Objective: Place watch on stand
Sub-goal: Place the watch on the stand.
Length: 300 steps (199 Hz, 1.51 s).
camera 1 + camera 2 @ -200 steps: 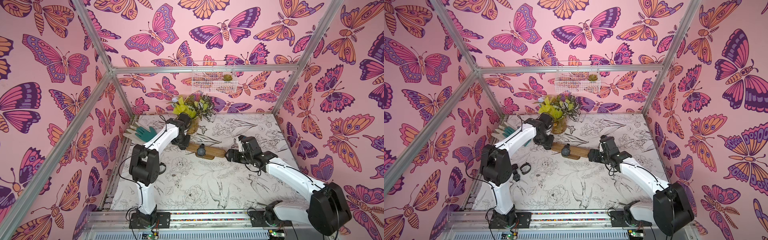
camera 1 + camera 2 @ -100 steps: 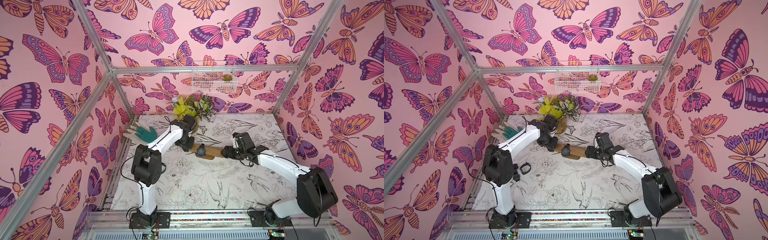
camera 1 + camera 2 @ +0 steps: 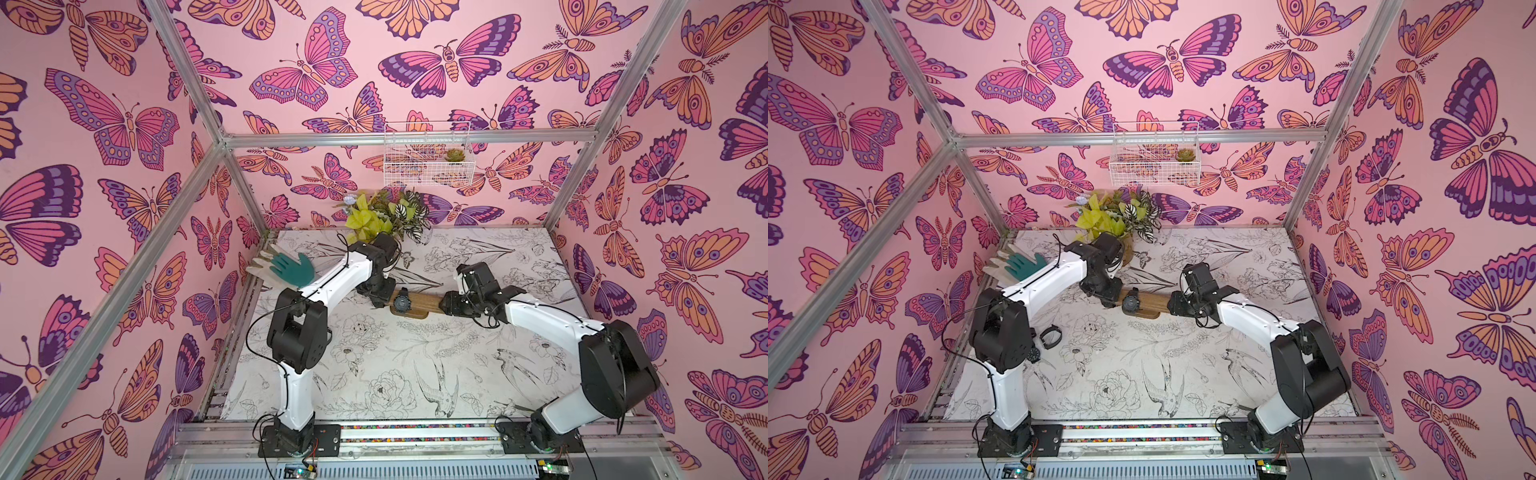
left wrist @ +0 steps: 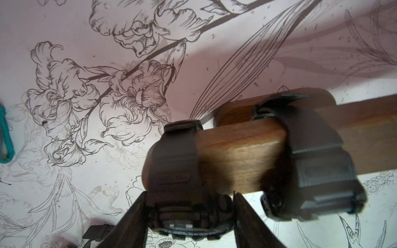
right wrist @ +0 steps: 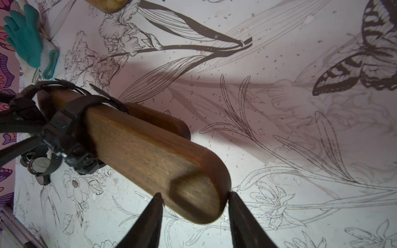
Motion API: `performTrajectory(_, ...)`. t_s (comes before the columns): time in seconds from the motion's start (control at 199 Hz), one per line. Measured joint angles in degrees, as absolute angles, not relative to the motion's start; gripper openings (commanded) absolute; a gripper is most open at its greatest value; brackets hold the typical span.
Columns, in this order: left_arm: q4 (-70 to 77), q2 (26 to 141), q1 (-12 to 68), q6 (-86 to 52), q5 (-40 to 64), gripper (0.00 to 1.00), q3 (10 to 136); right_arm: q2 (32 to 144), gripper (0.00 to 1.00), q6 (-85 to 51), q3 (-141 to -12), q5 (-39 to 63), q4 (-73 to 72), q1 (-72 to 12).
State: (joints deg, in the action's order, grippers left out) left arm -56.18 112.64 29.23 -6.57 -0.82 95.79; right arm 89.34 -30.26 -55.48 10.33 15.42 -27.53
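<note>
Two claws meet the wooden stand [image 3: 424, 301]: the left claw [image 4: 190, 194] grips a black watch [image 4: 174, 163] looped over one end, while the right claw [image 5: 195, 194] pinches the bar's opposite end.

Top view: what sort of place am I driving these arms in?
Probably a staged robot test cell, not a real room: an aluminium frame carrying butterfly-print walls, a flower-print table, and the left arm and right arm bolted to a front rail.

We reach both arms inward, facing each other; our left gripper [image 4: 190, 195] clamps the watch [image 4: 174, 163], our right gripper [image 5: 195, 194] straddles the stand [image 5: 150, 154] end.
</note>
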Motion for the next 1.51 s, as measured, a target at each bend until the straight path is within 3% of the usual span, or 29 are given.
performTrajectory(0.316,-56.2,112.6,30.0,-6.3,1.3,0.52,95.8,90.3,0.48,-29.7,-56.8,9.6,15.7,-27.5)
performTrajectory(0.452,-56.4,112.6,30.0,-6.3,1.7,0.64,95.8,91.8,0.48,-29.5,-58.0,8.6,16.0,-27.6)
performTrajectory(0.537,-56.5,112.6,30.0,-6.3,1.7,0.66,95.8,92.6,0.48,-29.3,-58.9,8.1,16.3,-27.5)
performTrajectory(0.753,-56.8,112.6,30.0,-6.4,1.7,0.66,95.8,93.1,0.49,-28.5,-59.7,7.0,16.8,-27.6)
performTrajectory(0.954,-56.6,112.0,30.0,-6.7,1.8,0.54,95.1,93.1,0.52,-28.2,-60.2,5.8,17.4,-27.6)
performTrajectory(1.099,-56.3,111.0,30.0,-6.9,1.7,0.53,94.1,93.1,0.57,-28.0,-60.2,5.1,17.6,-27.6)
performTrajectory(1.295,-53.6,106.0,30.0,-8.0,2.2,0.71,89.7,92.9,0.64,-27.3,-60.2,5.0,18.2,-27.6)
performTrajectory(1.506,-49.0,99.0,29.7,-9.7,6.5,0.73,84.5,91.8,0.67,-26.9,-60.2,4.7,18.8,-27.6)
